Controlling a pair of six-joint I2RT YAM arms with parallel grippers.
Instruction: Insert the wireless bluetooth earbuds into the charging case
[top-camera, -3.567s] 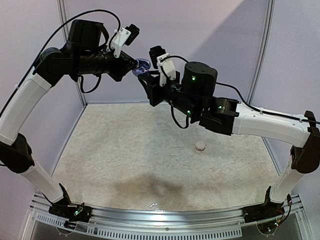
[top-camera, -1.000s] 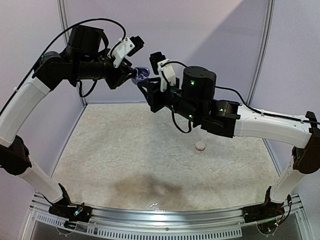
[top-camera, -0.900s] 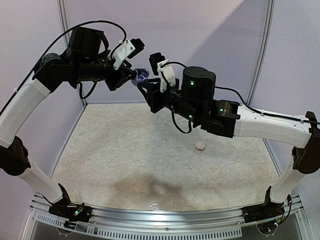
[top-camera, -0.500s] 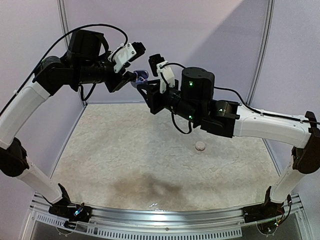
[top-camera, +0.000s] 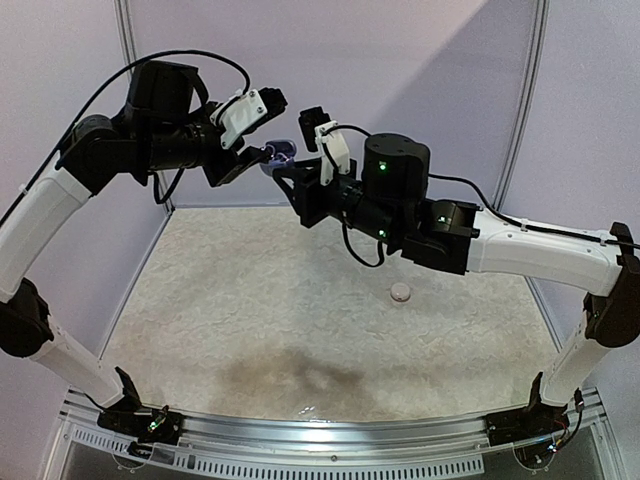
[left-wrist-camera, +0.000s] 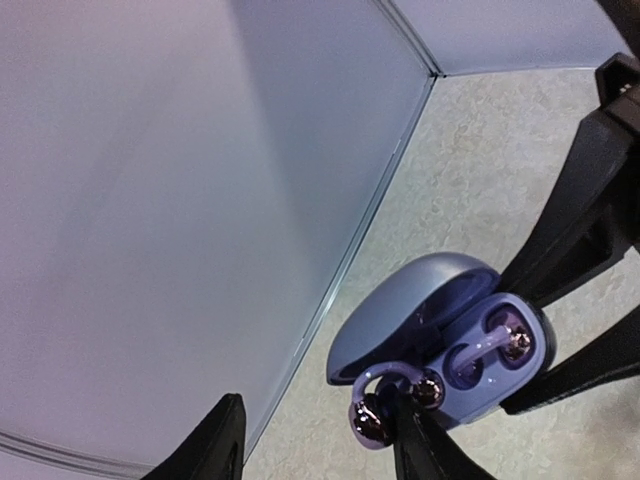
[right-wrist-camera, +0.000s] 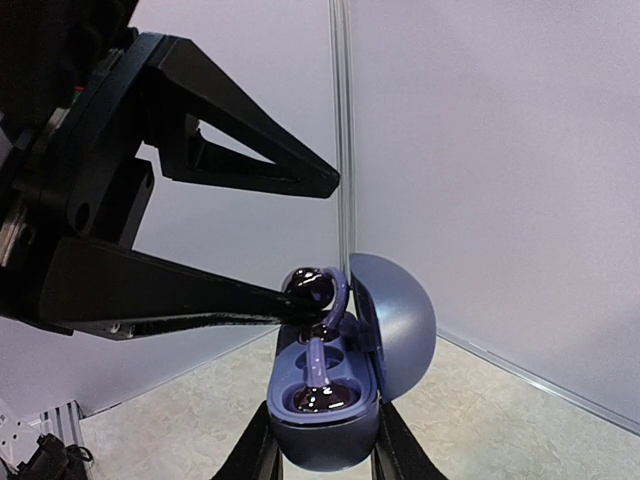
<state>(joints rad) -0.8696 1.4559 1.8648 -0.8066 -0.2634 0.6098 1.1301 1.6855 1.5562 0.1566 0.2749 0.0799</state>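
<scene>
**Top external view.** The left gripper (top-camera: 259, 158) and the right gripper (top-camera: 288, 172) meet in the air above the far end of the pale textured table (top-camera: 230, 300). The lavender-blue, rounded plastic charging case (top-camera: 283, 151) sits between them. A small whitish round object (top-camera: 400, 292) lies on the table under the right arm, well apart from both grippers.

**Left wrist view.** The charging case is open, with its lid tipped back. One purple clip-style earbud with shiny ends, the seated earbud (left-wrist-camera: 490, 345), lies in a well of the case. A second piece of the same kind, the free earbud (left-wrist-camera: 385, 405), sits at the near rim of the case. It is just beside the inner face of one of the left fingers (left-wrist-camera: 415, 445). The left jaws are spread wide and clamp nothing.

**Right wrist view.** The right gripper's two fingers press the lower body of the case from both sides. The gripper is clenched on the case and holds it upright, clear of the table. The left gripper's two black fingers enter from the left, wide apart. The tip of the lower finger meets the free earbud, which arcs over the upper well in front of the lid. It is not seated. The seated earbud occupies the lower well.
</scene>
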